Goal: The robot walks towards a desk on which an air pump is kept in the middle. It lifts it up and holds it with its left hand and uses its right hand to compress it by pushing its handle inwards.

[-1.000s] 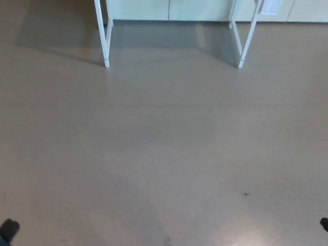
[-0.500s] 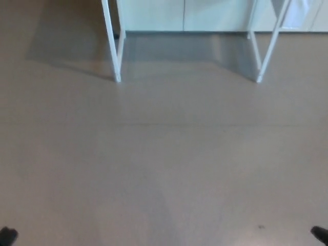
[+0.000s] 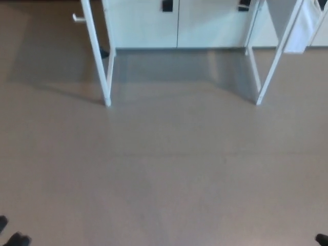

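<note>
The air pump and the desk top are out of the head view. Only the desk's white legs show: a left pair (image 3: 98, 61) and a right pair (image 3: 274, 61), standing on the brown floor ahead of me. A small black tip of my left hand (image 3: 13, 238) sticks in at the bottom left corner. An even smaller bit of my right hand (image 3: 322, 239) shows at the bottom right corner. Too little of either hand shows to tell its state.
White cabinets (image 3: 177, 23) with dark handles run along the wall behind the desk legs. A grey shadow lies on the floor under the desk. Brown floor (image 3: 164, 174) stretches between me and the legs.
The whole picture has shifted: the desk legs and cabinets now sit lower and look larger, so the camera has moved closer. The hand tips stay at the bottom corners.
</note>
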You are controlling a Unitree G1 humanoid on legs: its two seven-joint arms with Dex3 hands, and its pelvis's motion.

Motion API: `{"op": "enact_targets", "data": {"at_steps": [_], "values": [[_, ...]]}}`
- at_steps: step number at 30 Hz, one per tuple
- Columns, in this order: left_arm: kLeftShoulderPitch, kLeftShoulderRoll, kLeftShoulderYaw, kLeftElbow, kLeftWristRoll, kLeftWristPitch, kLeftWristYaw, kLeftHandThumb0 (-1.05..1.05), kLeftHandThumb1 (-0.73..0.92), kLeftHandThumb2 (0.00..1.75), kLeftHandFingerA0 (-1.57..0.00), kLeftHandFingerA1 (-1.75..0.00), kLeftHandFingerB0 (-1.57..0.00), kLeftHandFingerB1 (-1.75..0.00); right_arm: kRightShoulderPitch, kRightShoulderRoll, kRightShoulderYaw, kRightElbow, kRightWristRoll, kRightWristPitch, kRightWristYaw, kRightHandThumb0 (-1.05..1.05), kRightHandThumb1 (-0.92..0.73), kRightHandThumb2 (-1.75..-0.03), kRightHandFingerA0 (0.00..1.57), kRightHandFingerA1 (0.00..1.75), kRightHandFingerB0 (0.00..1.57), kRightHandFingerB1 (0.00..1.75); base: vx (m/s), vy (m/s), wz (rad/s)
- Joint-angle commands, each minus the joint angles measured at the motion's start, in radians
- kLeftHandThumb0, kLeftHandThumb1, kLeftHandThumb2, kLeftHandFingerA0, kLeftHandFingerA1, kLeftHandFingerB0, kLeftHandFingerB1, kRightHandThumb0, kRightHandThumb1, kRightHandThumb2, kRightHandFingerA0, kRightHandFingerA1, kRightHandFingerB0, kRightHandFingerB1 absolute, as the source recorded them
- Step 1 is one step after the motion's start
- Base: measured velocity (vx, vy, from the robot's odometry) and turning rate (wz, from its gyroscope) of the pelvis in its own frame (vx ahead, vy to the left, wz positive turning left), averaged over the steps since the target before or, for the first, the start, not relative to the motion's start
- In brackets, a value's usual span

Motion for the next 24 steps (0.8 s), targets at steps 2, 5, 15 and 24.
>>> {"op": "enact_targets", "data": {"at_steps": [2,5,15,24], "values": [[0.014,0.011,0.0,0.001,0.0,0.002,0.006,-0.1,0.77,0.62,-0.37,-0.43,-0.33,-0.34,0.015,-0.016,0.001,-0.006,0.004,-0.009,0.002,-0.25,-0.69,-0.6,0.8,0.6,0.55,0.46,0.47,0.181,0.0],[0.018,0.014,-0.012,0.003,0.015,-0.016,0.002,-0.1,0.76,0.62,-0.37,-0.43,-0.34,-0.34,0.017,-0.021,0.009,-0.003,-0.007,-0.016,0.002,-0.26,-0.7,-0.6,0.8,0.6,0.55,0.45,0.44,0.159,0.06],[0.052,0.018,-0.023,0.017,0.017,-0.025,-0.01,-0.11,0.77,0.62,-0.37,-0.43,-0.33,-0.34,0.058,-0.034,0.035,0.029,-0.026,-0.056,0.019,-0.28,-0.67,-0.6,0.8,0.58,0.54,0.46,0.45,-0.029,0.36],[0.079,0.021,-0.042,0.008,0.024,-0.039,-0.033,-0.13,0.78,0.61,-0.41,-0.44,-0.37,-0.35,0.073,-0.042,0.046,0.044,-0.028,-0.074,0.032,-0.28,-0.66,-0.59,0.78,0.59,0.54,0.46,0.42,-0.057,-0.1]]}}
